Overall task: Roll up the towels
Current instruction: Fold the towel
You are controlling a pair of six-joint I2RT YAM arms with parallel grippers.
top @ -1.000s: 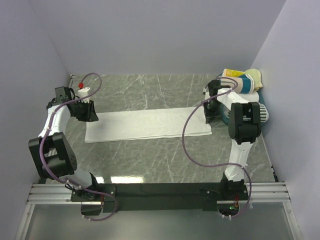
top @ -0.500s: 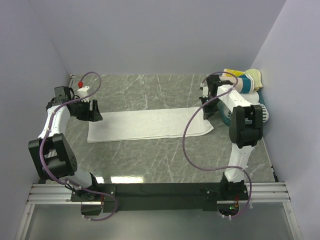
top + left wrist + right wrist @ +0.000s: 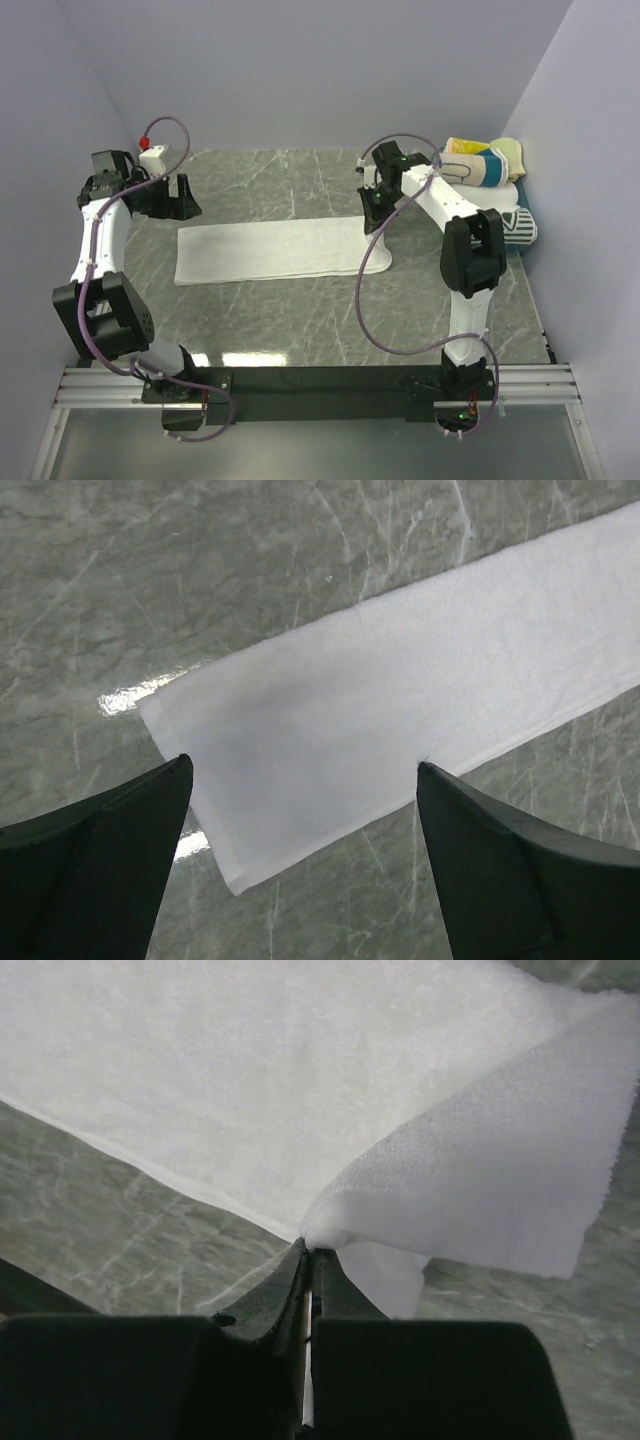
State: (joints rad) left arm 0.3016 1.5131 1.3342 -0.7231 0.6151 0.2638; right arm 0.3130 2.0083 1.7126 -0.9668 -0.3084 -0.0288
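Top view: large white towel (image 3: pixel 275 250) lies flat as a long strip across the middle of the table (image 3: pixel 300 320). Left jaws open, hanging over bare table just beyond the towel's far-left corner, not touching it. Right jaws pinch the towel's right end, which is raised and curled. Striped rolled towel (image 3: pixel 478 166) is near a printed rolled towel (image 3: pixel 517 227) in the far-right corner, behind the right arm (image 3: pixel 470 250). Purple cable (image 3: pixel 362 300) loops over the table near the towel's right end.

Left wrist: fingers (image 3: pixel 90 880) spread wide, nothing between them; the towel's left end lies flat below.

Right wrist: jaws closed on the towel's edge, a fold held above the flat part.
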